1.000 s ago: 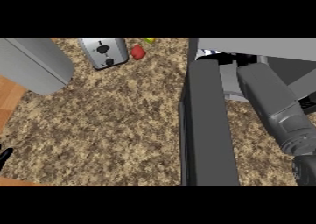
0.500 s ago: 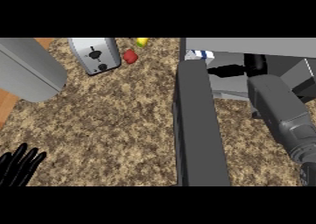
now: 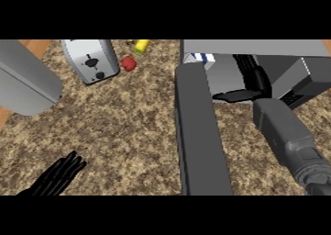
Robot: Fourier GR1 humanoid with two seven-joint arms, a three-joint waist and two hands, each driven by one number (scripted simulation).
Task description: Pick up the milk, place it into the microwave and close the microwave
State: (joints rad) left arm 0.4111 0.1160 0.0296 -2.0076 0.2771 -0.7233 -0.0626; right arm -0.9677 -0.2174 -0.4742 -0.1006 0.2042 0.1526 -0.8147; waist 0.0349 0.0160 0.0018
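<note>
The milk [image 3: 197,58], a white carton with blue stripes, stands inside the microwave [image 3: 262,47] at its left back, partly hidden by the open door [image 3: 200,137]. The dark grey door juts toward me, edge up, down the middle of the view. My right hand [image 3: 251,81] reaches into the microwave cavity to the right of the milk, fingers straight and apart from the carton. Its thumb lies low on the cavity floor. My left hand [image 3: 57,175] rests open over the counter at the lower left, fingers spread.
A silver toaster [image 3: 92,59] stands at the back left, with a red item [image 3: 129,63] and a yellow one [image 3: 140,45] beside it. A large grey rounded body [image 3: 19,78] fills the far left. The speckled counter [image 3: 127,128] ends at a wooden strip on the left.
My left hand has come up into view from the lower left edge. The right hand has drawn slightly back from the milk inside the microwave. The carton stays in place.
</note>
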